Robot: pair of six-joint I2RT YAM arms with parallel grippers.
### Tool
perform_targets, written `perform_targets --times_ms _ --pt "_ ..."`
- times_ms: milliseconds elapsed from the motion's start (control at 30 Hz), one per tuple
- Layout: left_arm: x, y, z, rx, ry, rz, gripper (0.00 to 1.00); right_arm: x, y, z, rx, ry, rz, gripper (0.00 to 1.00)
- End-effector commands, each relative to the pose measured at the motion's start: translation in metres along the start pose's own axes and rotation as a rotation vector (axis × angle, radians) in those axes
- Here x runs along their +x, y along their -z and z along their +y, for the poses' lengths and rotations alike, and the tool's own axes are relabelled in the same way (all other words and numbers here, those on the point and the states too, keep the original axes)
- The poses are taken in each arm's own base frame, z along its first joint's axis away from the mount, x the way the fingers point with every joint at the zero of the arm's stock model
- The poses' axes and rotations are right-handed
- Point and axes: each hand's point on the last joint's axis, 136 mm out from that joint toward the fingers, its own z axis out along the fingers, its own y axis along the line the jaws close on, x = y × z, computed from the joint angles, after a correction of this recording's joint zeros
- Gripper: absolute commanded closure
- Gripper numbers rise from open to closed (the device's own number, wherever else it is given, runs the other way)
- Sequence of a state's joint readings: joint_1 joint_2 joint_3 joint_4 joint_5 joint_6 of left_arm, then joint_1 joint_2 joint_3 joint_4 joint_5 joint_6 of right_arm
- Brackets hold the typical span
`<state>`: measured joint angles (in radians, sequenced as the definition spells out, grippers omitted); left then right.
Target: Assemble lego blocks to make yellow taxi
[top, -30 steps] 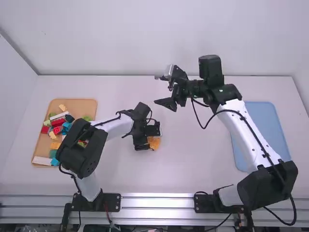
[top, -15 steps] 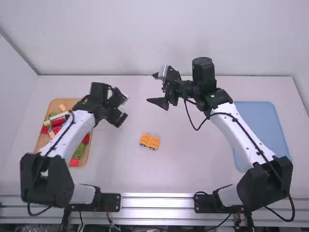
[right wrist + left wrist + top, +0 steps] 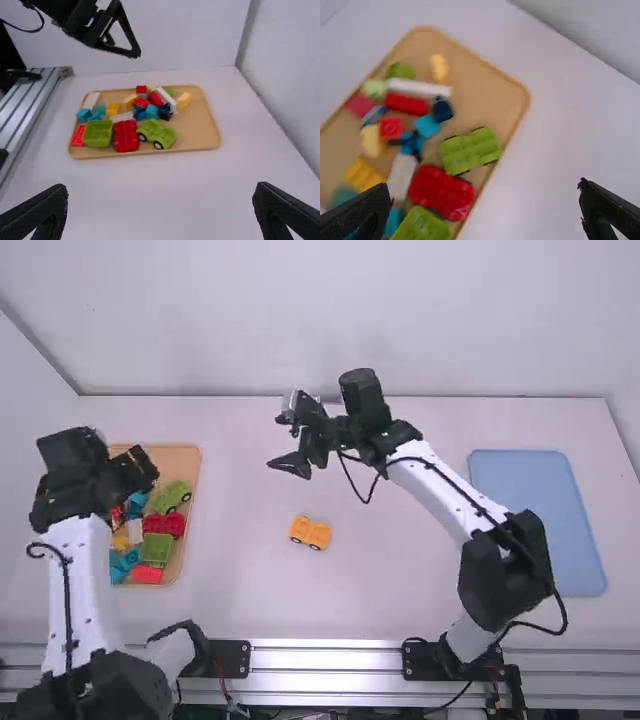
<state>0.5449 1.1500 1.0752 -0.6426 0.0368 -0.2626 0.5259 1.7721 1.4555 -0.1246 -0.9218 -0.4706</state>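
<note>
A white table [image 3: 400,610] runs up to plain white walls [image 3: 300,320], with a metal rail [image 3: 330,653] along its near edge. At the left lies a tan tray [image 3: 190,458] of loose blocks; at the right, a flat blue tray [image 3: 540,525].

The yellow-orange car piece [image 3: 310,532], with dark wheels on its near side, rests on the table between the two trays, closer to the tan one.

Along the right part of the tan tray, from far to near, sit a green wheeled piece [image 3: 171,496], a dark-red block [image 3: 165,524], a green block [image 3: 155,550] and a bright red block [image 3: 147,574]. Farther left are a white block [image 3: 135,531] and some blue pieces [image 3: 151,111]; a long white bar [image 3: 420,88] lies beside a red bar [image 3: 406,103] toward the far part. An orange-yellow block [image 3: 113,109] lies in the tray's near half.

The left gripper [image 3: 148,468] is raised over the left part of the scene, by the tan tray, its fingers spread wide. The right gripper [image 3: 283,466] hangs above the table beyond the car piece, apart from it, and its fingers are also wide apart.
</note>
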Motion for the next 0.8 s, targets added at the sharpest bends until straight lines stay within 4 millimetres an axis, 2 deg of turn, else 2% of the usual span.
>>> perform_targets --times_ms 0,167,367,500,533,600,767 --pt "-0.013 0.005 0.045 -0.155 0.247 -0.059 0.01 -0.026 -0.003 0.000 -0.031 0.070 -0.041 0.01" --pt "-0.025 -0.008 0.060 -0.146 0.270 -0.069 0.01 -0.026 -0.016 0.002 -0.064 0.068 -0.043 0.02" --pt "-0.048 -0.026 0.059 -0.148 0.283 -0.067 0.01 -0.024 -0.019 -0.001 -0.064 0.065 -0.040 0.02" --pt "-0.072 -0.037 0.038 -0.110 0.217 -0.004 0.01 -0.023 -0.018 -0.004 -0.054 0.067 -0.039 0.01" --pt "-0.085 -0.047 0.021 -0.081 0.165 0.047 0.01 -0.024 -0.018 -0.004 -0.053 0.069 -0.040 0.02" --pt "-0.090 -0.053 0.014 -0.082 0.144 0.075 0.01 -0.023 -0.017 -0.005 -0.050 0.067 -0.039 0.01" --pt "-0.102 -0.089 -0.005 -0.139 0.101 0.219 0.01 -0.021 -0.013 -0.010 -0.038 0.059 -0.038 0.01"
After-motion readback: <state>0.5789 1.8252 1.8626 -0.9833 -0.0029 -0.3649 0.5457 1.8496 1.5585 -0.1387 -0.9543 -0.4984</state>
